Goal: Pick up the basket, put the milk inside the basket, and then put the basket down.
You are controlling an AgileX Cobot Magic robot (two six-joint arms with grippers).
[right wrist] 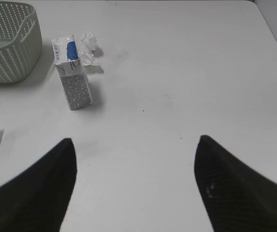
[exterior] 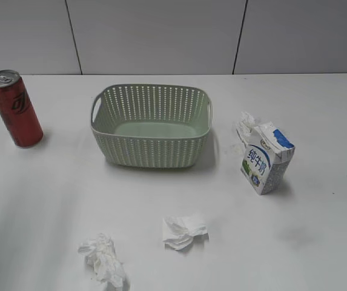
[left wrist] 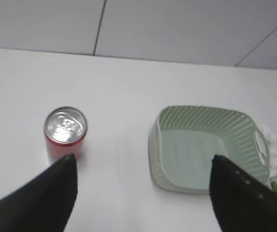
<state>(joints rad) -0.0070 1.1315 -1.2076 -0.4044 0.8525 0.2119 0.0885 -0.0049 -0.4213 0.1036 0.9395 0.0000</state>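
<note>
Exterior view first: green basket [exterior: 151, 124] sitting flat on the white table [exterior: 318, 242], toward the far edge and about midway between left and right edges, hollow and holding nothing. Milk carton [exterior: 266, 159] standing upright to its right, nearer the right edge, top closed, apart from the basket. Red soda can [exterior: 14, 108] upright near the far left corner. Crumpled tissues dotted about: one [exterior: 184, 231] toward the near edge at centre, another [exterior: 104, 259] at the near edge left of it, a third [exterior: 244, 126] just behind the carton.

Over to the left wrist view: left gripper [left wrist: 143, 193] spread wide, nothing between its fingers, hanging above table with can on one side and basket on the other. Right wrist view: right gripper [right wrist: 136, 186] likewise gaping and bare, well short of the carton (which stands up and to the left of it).

So, by the look of things, nothing done yet. Basket not lifted, milk not loaded, set-down still to come. All three steps left, starting presumably with a grab on the basket rim or handle.
</note>
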